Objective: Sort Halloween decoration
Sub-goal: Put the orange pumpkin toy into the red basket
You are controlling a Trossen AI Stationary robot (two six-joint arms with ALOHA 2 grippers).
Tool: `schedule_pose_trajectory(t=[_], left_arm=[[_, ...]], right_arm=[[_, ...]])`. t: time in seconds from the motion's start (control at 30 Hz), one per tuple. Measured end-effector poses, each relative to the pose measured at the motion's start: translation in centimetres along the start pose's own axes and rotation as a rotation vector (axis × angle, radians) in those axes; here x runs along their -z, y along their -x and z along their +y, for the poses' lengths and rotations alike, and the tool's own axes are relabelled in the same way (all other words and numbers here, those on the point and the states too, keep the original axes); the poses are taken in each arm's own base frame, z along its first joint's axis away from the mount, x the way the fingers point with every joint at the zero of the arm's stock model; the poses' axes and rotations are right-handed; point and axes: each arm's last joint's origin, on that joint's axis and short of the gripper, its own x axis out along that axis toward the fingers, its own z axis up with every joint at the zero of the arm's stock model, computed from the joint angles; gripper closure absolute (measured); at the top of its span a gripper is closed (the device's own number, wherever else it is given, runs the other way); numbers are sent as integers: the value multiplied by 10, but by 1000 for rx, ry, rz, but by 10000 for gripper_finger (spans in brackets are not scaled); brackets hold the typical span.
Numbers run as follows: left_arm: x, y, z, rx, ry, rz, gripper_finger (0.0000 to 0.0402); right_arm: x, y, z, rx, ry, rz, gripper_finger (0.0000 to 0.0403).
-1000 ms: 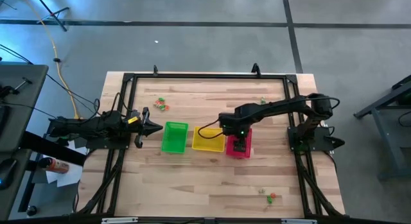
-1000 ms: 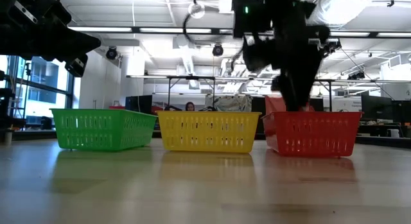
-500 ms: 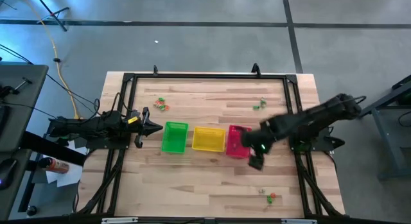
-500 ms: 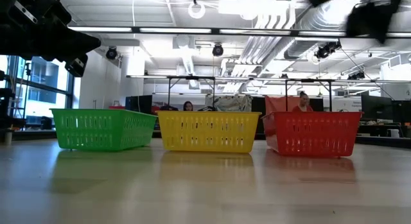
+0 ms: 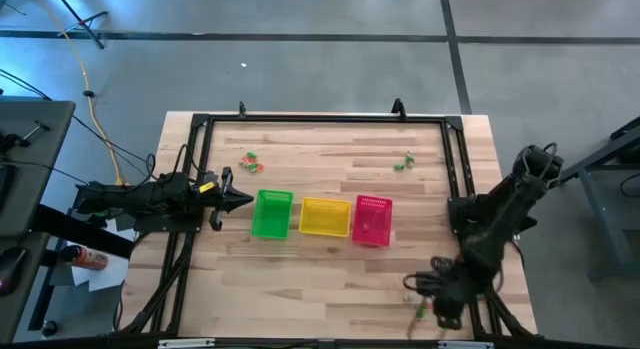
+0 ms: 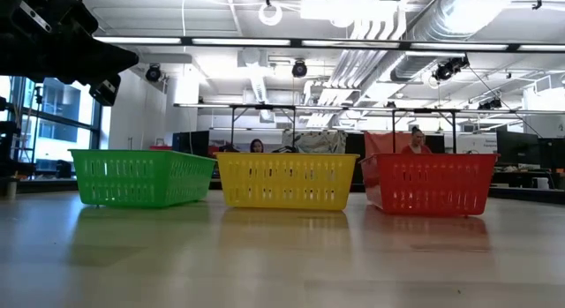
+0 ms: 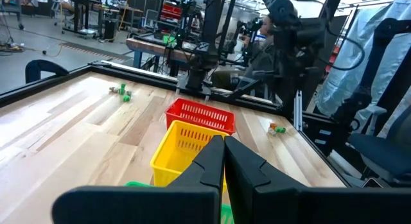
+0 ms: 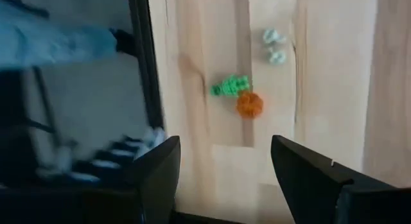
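Hovering partly open at the table's near right edge, right gripper [image 8: 221, 179] over green [image 8: 230, 86], orange [image 8: 249, 104] and pale trinkets [image 8: 274, 46]. Left gripper [image 5: 243, 199] shut, empty, left of green basket [image 5: 271, 214]; no legible writing.

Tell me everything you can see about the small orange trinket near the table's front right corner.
The orange trinket is tiny, roundish and bumpy, like a little pumpkin; its material is unclear. It lies on the wooden table near the black frame rail, touching a green trinket, with two pale trinkets apart from it. The open right end effector hovers above, not touching it.
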Motion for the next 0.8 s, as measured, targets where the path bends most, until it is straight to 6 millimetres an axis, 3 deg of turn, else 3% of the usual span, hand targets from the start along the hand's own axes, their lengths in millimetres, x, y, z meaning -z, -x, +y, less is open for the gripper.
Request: schedule_pose_trajectory(t=[0.13,0.3,0.53,0.8], left_arm=[[0,0,0,0,0,0,398],[0,0,0,0,0,0,398],[0,0,0,0,0,0,398],[0,0,0,0,0,0,398]], right_arm=[[17,-8,2,29,204,-17,167],[16,-19,4,56,391,-20,167],[8,-49,0,144,467,21,167],[3,-62,2,132,545,32,167]])
